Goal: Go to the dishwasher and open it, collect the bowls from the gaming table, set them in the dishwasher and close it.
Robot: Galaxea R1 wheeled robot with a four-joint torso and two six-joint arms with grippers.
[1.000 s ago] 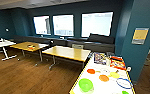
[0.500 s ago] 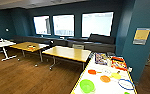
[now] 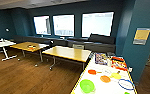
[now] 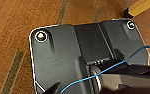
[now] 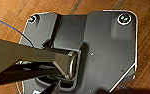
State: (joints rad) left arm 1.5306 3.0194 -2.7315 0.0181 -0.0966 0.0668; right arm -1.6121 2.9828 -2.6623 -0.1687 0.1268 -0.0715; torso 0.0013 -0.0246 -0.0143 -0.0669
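Observation:
The gaming table (image 3: 77, 88), white-topped with a yellow edge, stands at the lower right of the head view. On it lie the bowls: a lime green bowl (image 3: 87, 85) nearest, an orange one (image 3: 105, 79), a red-orange one (image 3: 92, 72), a yellow one (image 3: 116, 75) and a blue-rimmed one (image 3: 126, 84). Colourful boxes (image 3: 101, 58) sit at the table's far end. The dishwasher is out of view. Both wrist views look down on wooden floor past the robot's own dark plate.
Two wooden-topped tables (image 3: 67, 53) (image 3: 28, 46) stand in the middle of the room and a white table (image 3: 1, 44) at the far left. A dark bench (image 3: 91, 45) runs under the windows. A teal wall (image 3: 141, 50) rises right of the gaming table. Wooden floor (image 3: 23, 75) lies open on the left.
The whole head view has shifted a little, so the camera has moved; the gaming table and its bowls sit slightly differently in the picture. Nothing on the table has moved.

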